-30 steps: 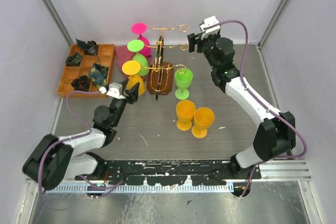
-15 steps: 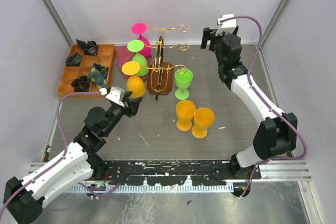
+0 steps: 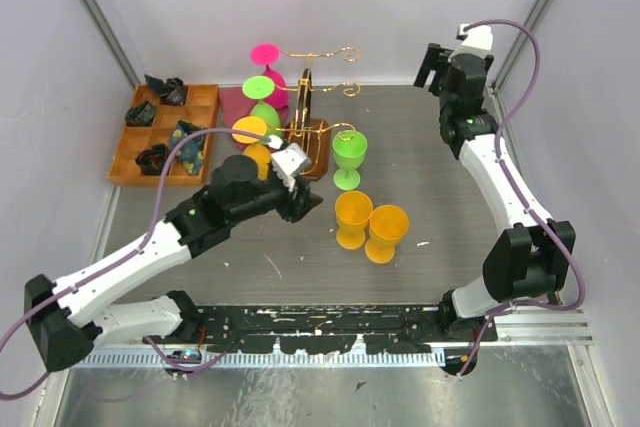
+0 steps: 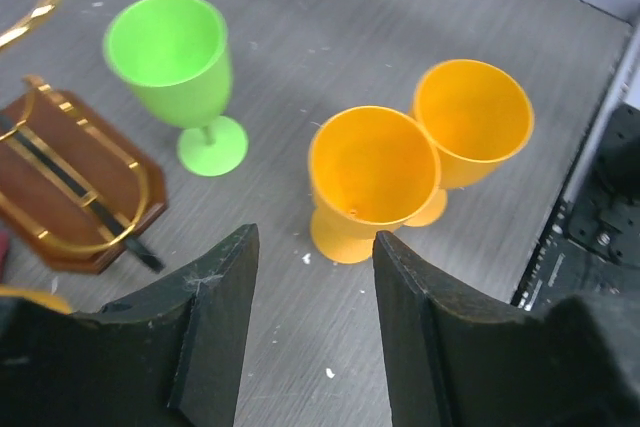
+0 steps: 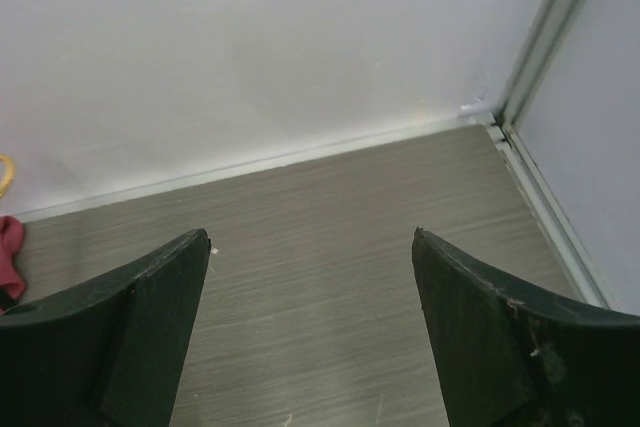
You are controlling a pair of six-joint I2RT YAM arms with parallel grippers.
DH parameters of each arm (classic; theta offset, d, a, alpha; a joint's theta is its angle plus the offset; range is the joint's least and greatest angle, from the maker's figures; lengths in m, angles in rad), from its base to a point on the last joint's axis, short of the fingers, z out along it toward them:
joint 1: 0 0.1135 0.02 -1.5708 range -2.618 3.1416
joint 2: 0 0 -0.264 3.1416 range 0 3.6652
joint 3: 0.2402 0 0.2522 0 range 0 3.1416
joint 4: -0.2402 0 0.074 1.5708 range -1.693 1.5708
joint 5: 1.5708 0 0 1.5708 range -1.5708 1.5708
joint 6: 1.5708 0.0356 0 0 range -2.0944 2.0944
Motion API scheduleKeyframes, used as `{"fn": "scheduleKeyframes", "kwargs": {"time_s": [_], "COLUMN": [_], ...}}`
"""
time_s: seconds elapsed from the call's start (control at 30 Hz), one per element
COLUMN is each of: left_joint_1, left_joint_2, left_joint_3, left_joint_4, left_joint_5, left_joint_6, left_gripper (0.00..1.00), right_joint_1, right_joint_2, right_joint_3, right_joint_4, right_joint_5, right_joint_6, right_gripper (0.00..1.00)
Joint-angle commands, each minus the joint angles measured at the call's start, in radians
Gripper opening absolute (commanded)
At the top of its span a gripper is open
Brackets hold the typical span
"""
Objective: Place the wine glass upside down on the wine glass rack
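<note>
Beneath white walls (image 5: 250, 47), the grey wood-grain table (image 3: 420, 179) carries the rack (image 3: 316, 142) at its far middle. It is gold wire with curled arms on a brown oval base. Three glasses hang upside down on its left: pink glass (image 3: 265, 52), hung green glass (image 3: 258, 87), hung orange glass (image 3: 249, 129). Three stand upright to its right: upright green glass (image 4: 170, 47), near orange glass (image 4: 372, 172) and far orange glass (image 4: 472, 117), bowls touching. One tray (image 3: 203, 99) lies far left. The left gripper (image 4: 312, 239), jaws spread and empty, sits just left of the orange pair. The right gripper (image 5: 310, 242), also spread and empty, faces the far right corner.
</note>
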Motion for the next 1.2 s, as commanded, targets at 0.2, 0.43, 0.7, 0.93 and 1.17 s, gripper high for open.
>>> {"fn": "scheduleKeyframes", "kwargs": {"time_s": [0.2, 0.43, 0.7, 0.93, 1.17], "left_joint_1": [-0.044, -0.075, -0.112, -0.122, -0.123], "left_joint_2": [0.225, 0.357, 0.484, 0.55, 0.579], "left_joint_3": [0.203, 0.309, 0.385, 0.42, 0.427], "left_joint_4": [-0.091, -0.149, -0.206, -0.254, -0.276], "left_joint_5": [0.153, 0.002, -0.088, -0.122, -0.12], "left_joint_6": [0.021, 0.009, -0.006, -0.005, -0.006], "left_gripper": [0.55, 0.56, 0.57, 0.58, 0.49], "right_joint_1": [-0.055, -0.059, -0.061, -0.065, -0.068], "right_joint_2": [-0.068, -0.129, -0.169, -0.188, -0.19], "right_joint_3": [-0.016, -0.094, -0.128, -0.138, -0.141], "right_joint_4": [-0.102, -0.106, -0.106, -0.107, -0.113], "right_joint_5": [0.011, 0.01, 0.035, 0.034, 0.034], "right_joint_6": [0.064, 0.064, 0.036, 0.03, 0.031], "right_gripper": [0.87, 0.87, 0.87, 0.87, 0.87]}}
